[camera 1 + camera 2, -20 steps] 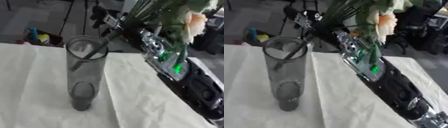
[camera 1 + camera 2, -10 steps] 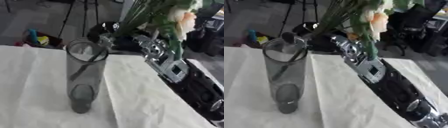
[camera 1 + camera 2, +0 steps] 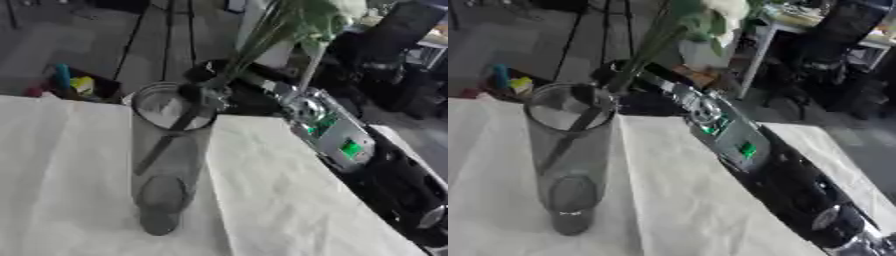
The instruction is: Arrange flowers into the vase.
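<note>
Vase: tall clear glass cylinder [image 3: 166, 160], upright on the white cloth [image 3: 262, 200], left of centre; thick round base
Flowers: bunch of long green stems [image 3: 645, 52] with pale blooms [image 3: 726, 9] at the top; stem ends slant down inside the vase
Right hand: black [image 3: 210, 85], curled round the stems just at the vase rim; arm runs in from the lower right
Cloth: white, slightly creased, covers the table
Behind: dark floor, thin tripod legs [image 3: 131, 35], small coloured items [image 3: 70, 85] at far left
</note>
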You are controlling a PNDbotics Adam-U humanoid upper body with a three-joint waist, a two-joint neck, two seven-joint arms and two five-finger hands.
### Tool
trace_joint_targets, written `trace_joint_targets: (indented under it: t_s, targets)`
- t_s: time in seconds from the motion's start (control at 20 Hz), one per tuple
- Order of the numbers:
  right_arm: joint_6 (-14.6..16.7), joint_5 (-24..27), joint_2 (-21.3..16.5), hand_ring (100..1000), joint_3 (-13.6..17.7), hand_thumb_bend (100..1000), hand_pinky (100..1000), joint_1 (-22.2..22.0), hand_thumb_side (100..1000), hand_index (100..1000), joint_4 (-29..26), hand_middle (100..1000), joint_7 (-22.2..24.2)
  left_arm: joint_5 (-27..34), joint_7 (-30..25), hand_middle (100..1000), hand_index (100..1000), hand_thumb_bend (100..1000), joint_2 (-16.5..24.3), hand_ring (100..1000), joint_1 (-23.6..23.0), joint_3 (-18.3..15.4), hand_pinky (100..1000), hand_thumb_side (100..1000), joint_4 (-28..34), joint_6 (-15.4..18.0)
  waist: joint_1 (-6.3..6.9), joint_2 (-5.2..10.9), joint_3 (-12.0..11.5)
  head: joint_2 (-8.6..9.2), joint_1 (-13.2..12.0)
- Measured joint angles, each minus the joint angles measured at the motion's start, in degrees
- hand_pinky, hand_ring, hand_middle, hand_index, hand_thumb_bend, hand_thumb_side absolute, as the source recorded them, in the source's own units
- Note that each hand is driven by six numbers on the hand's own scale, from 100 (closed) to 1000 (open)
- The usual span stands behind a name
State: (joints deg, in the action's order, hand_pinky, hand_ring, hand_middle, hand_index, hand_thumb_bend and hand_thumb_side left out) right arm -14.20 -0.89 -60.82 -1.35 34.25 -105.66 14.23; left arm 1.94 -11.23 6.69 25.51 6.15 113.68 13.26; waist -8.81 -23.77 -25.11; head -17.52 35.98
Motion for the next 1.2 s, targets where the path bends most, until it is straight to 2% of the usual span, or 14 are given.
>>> trace_joint_targets:
  t_s: [0.25,0.55,1.0,1.05,1.2]
  targets:
    - [2.0,0.0,-0.5,924,0.3,479,753,-0.7,1000,906,-0.1,791,-3.5,0.0,-0.3,803,898,100,-0.3,555,0.0,0.0,561,1000,0.0,-0.2,0.00,-0.23,0.0,0.47,0.2]
    - [2.1,0.6,-0.9,922,0.3,460,750,-1.4,1000,906,-0.1,786,-5.5,0.0,-0.6,804,898,100,-0.3,555,0.2,0.0,562,1000,0.0,-0.4,0.00,-0.23,0.0,0.51,0.3]
    - [2.7,3.7,-1.2,927,0.3,412,754,-2.0,1000,914,-1.8,781,-9.4,0.0,-0.8,804,899,100,-0.4,555,0.2,0.0,562,1000,0.0,-0.6,0.00,-0.23,-0.3,0.51,0.4]
    - [2.8,4.2,-1.2,931,0.3,377,759,-2.0,1000,926,-2.1,783,-9.8,0.0,-0.8,805,899,100,-0.5,555,0.2,0.0,562,1000,0.0,-0.7,0.00,-0.23,-0.3,0.51,0.4]
    - [3.6,6.0,-1.5,936,0.3,376,768,-2.0,1000,939,-3.7,789,-10.9,0.0,-1.0,805,899,100,-0.7,555,0.2,0.1,562,1000,0.0,-0.7,0.00,-0.23,-0.3,0.50,0.5]
